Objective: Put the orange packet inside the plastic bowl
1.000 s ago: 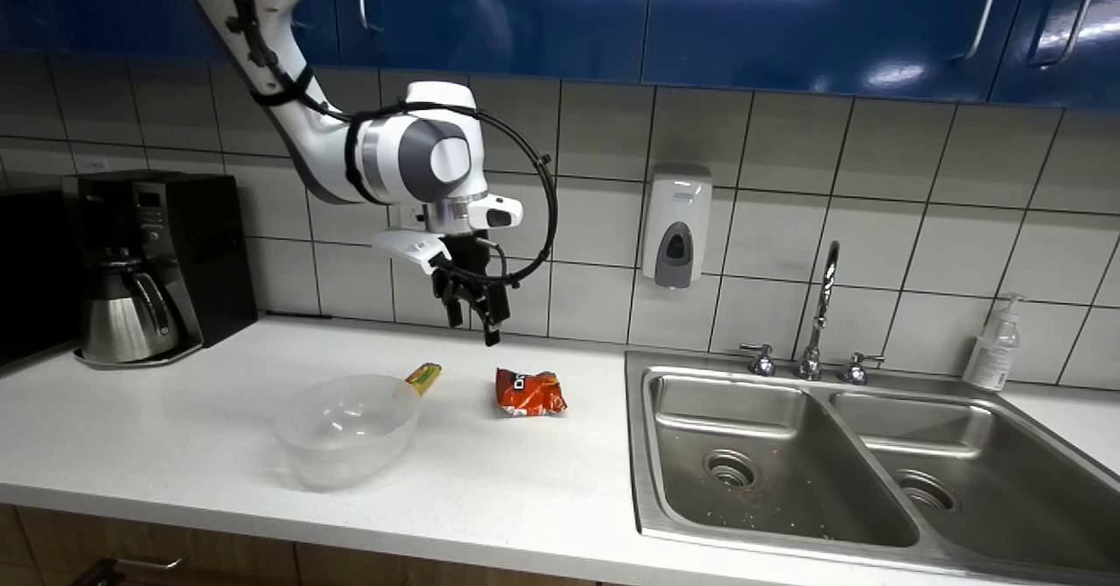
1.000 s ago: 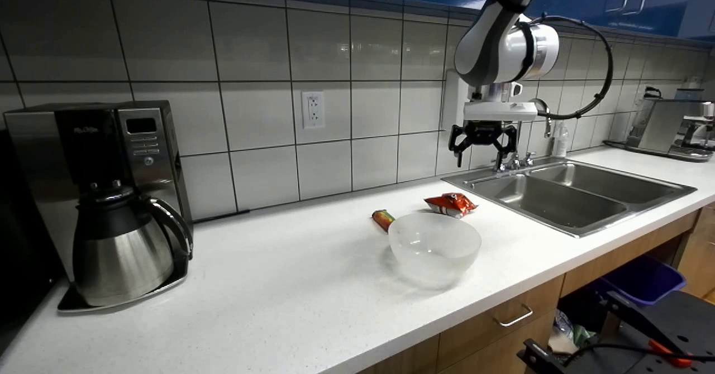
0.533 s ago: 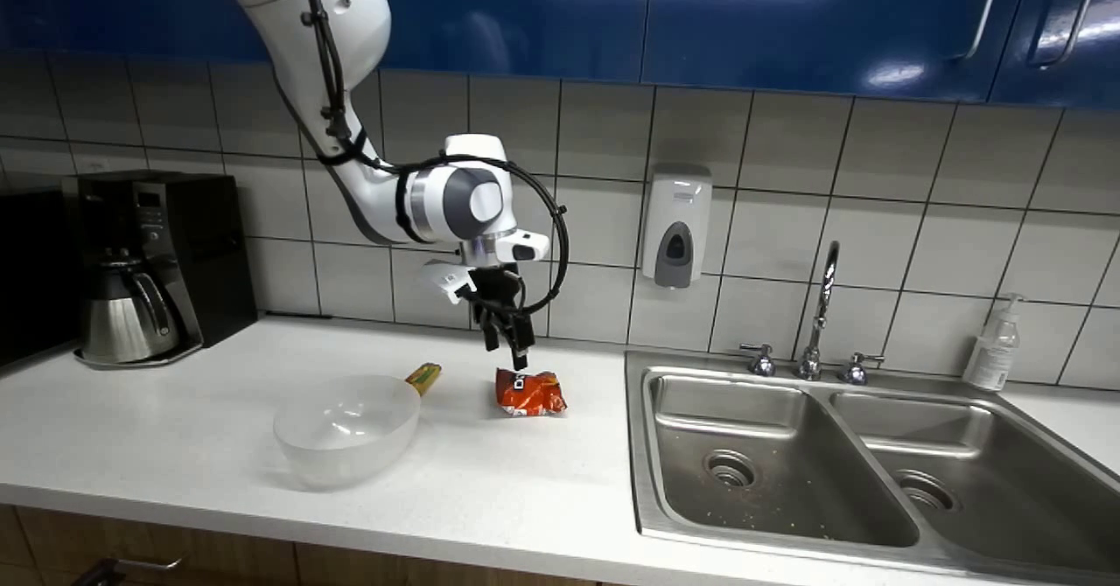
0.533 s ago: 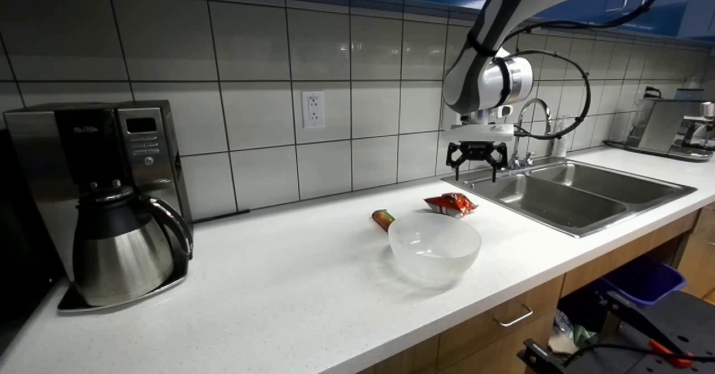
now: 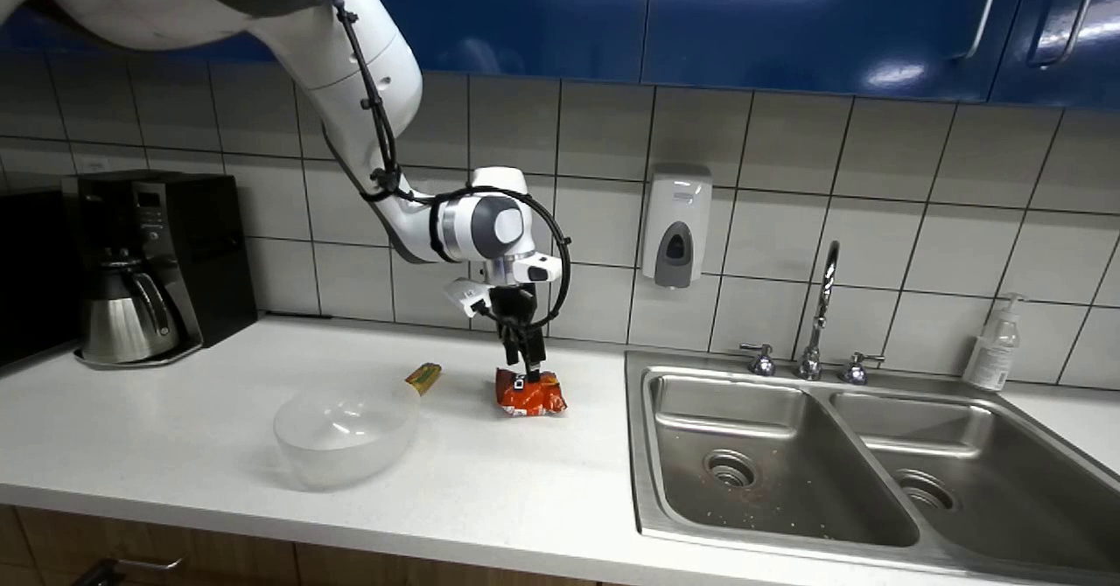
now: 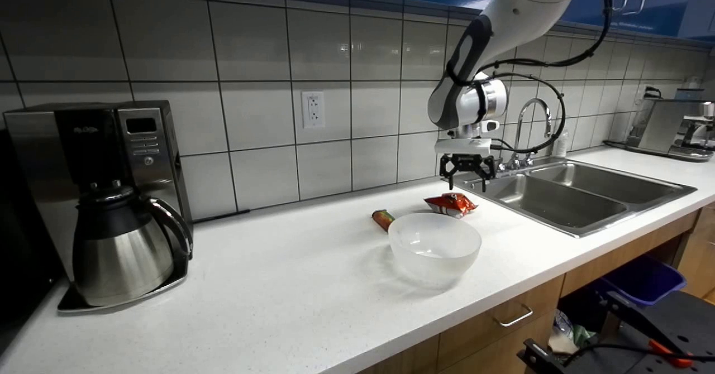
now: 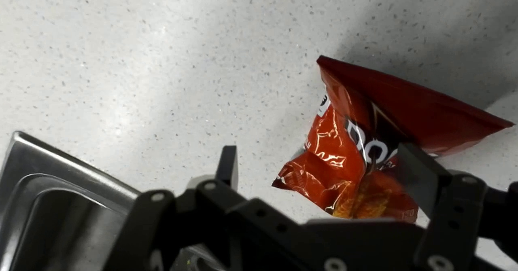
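Gripper [image 6: 467, 187], one, black: you are pointing it down just above the orange packet [image 7: 352, 149], its two fingers [image 7: 423, 178] standing apart and clamping nothing. In the wrist view one is overlapping the packet and the other is hanging over the counter [image 5: 525, 490]; contact is not showing. You are presumably holding them wide for a pinch from above.

Plastic bowl [image 5: 341, 465], one, translucent: standing mouth-up to the left of the packet and on its near side, probably so that you are facing only a short carry. A small yellow-and-green wrapped item [image 5: 424, 378] is lying by its far side; your task is not calling for it.

Orange packet, one: resting on the counter between the bowl and the steel sink [image 5: 643, 446] at right, not yet inside the bowl. You are seeing glossy red-orange film, puffed and creased, with white lettering on a dark patch, a yellow-orange picture along one edge, and corners tapering to points. Such film is probably going to crinkle when pinched.
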Available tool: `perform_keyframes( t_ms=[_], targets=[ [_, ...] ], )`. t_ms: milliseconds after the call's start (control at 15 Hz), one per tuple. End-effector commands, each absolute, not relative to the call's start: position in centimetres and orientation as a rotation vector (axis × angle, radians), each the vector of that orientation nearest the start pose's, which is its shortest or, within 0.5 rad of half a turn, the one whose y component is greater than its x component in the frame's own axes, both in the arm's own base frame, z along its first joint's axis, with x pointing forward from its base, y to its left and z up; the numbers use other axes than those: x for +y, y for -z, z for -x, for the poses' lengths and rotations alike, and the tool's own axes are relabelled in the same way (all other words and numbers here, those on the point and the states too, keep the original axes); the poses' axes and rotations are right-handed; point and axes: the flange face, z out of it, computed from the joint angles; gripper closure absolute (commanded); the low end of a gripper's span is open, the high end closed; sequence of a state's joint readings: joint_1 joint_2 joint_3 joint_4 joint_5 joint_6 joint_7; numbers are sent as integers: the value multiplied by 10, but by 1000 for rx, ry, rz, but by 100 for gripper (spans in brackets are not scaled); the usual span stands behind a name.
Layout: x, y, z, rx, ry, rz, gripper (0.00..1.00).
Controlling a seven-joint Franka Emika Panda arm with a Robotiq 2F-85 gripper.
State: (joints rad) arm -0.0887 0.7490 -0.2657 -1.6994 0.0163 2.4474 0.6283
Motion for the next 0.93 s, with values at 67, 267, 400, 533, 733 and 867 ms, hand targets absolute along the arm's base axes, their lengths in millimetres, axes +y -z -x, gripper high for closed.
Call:
perform_keyframes(
  t_ms=[67,267,400,533,733,867],
  targets=[
    [-229,-158,-673,1601,25,2915,0],
    [-234,-150,-685,1656,18,2900,0],
    [-236,-142,-691,1679,-2,2891,0],
    [-237,-137,-695,1698,-17,2889,0],
    [-239,-133,-701,1712,-26,2884,27],
    [-239,-131,-704,1712,-27,2887,44]
  ],
)
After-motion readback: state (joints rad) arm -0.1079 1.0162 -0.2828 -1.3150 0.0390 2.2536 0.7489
